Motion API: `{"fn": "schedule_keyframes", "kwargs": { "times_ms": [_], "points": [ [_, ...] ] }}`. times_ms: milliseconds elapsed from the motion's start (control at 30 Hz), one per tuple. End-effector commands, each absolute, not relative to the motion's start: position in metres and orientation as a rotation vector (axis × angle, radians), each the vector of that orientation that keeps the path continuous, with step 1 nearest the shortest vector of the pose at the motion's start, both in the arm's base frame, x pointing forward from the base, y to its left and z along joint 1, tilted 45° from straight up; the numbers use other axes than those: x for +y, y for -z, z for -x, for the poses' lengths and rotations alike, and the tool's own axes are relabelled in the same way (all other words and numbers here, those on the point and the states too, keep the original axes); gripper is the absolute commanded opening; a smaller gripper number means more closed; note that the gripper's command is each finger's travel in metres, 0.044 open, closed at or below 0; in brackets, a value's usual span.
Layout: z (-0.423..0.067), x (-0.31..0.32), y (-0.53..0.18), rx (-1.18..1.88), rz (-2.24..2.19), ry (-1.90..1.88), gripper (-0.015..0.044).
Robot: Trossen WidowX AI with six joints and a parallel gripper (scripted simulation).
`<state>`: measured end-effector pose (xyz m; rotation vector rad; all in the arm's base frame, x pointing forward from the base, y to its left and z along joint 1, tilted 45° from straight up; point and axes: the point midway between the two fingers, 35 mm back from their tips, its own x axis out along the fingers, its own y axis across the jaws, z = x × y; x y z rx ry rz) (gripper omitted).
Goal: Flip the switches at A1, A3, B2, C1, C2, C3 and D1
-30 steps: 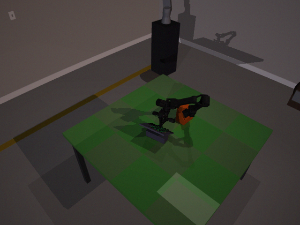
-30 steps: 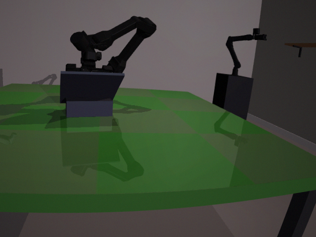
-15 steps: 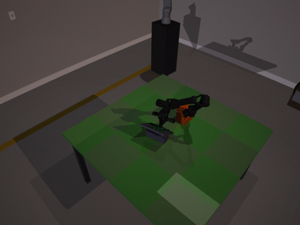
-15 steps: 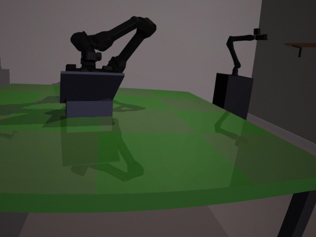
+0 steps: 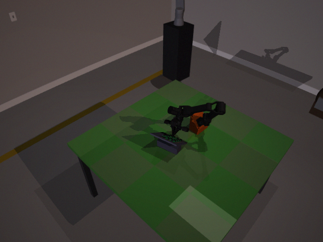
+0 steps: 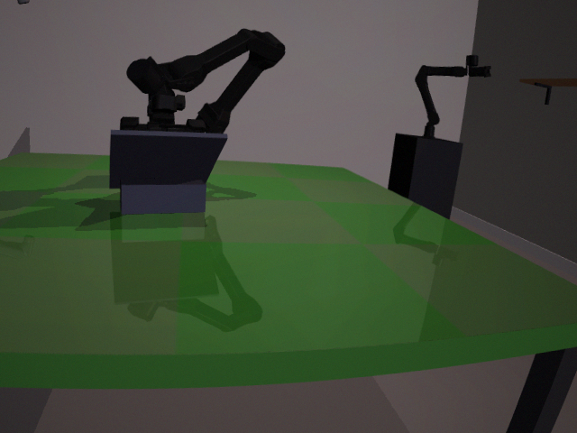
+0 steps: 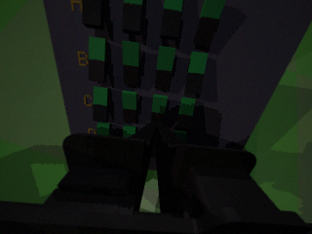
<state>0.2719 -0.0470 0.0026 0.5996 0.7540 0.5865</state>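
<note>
The green checkered surface (image 5: 146, 192) is carrying the switch panel (image 5: 169, 142), which is sitting near its middle, just in front of the arm's orange base (image 5: 197, 124). The arm (image 6: 209, 60) is reaching over the panel from behind. The end effector (image 7: 155, 128) is clenched on nothing, its fingers pressed together into one point that is hanging low over the row nearest the arm, roughly in line with the third column. In the wrist view, row letters A to D are showing at the panel's left edge, and the switches (image 7: 166, 63) are appearing as green and black rockers in four columns. Which ends are standing raised cannot be read in this dim view, so the count of flipped switches remains uncertain; judging by position, work is proceeding among the near rows. No containers are appearing anywhere.
</note>
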Motion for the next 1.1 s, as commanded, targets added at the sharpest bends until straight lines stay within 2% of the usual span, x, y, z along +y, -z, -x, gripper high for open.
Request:
{"fn": "schedule_keyframes", "kwargs": {
  "times_ms": [0, 133, 433, 667, 1067],
  "points": [
    [-0.26, -0.069, -0.011, 0.767, -0.583, -0.572, 0.0],
    [-0.241, -0.088, -0.03, 0.771, -0.588, -0.585, 0.0],
    [-0.239, -0.088, -0.031, 0.77, -0.589, -0.587, 0.0],
    [-0.195, -0.04, -0.046, 0.772, -0.592, -0.587, 0.0],
    [-0.213, -0.014, -0.03, 0.746, -0.6, -0.579, 0.0]
  ]
}}
